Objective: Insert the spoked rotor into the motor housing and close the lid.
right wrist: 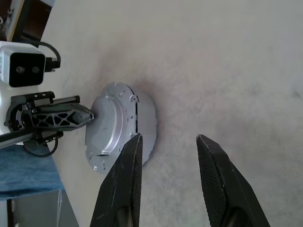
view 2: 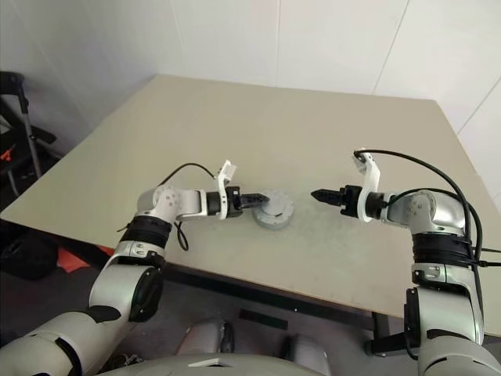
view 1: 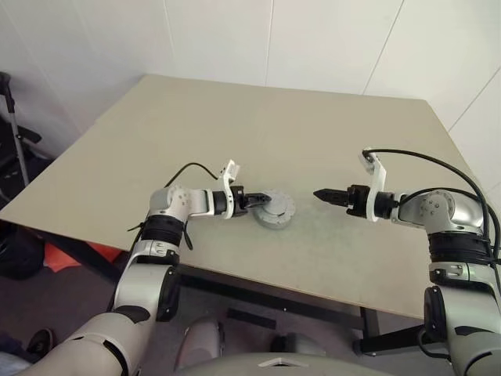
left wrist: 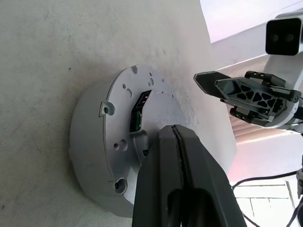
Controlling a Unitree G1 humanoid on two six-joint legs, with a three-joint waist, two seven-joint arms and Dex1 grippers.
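On the table (view 1: 235, 117): motor housing (view 1: 273, 210), lid (left wrist: 142, 123) already seated.
My left gripper (view 1: 264, 200): fingers pressed together, tip on lid.
My right gripper (view 1: 321, 195): half-spread, empty, nearby.
Risk: I judged sideways pressure could slide the housing or tilt the lid.

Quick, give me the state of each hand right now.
Left hand: closed, fingertips pressed on the lid atop the motor housing, gripping nothing.
Right hand: open, empty, beside the motor housing and apart from it.

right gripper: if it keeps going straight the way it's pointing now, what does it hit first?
Most likely the lid on the motor housing, where the left gripper rests. The right gripper points at them across bare table; its height above it is unclear.
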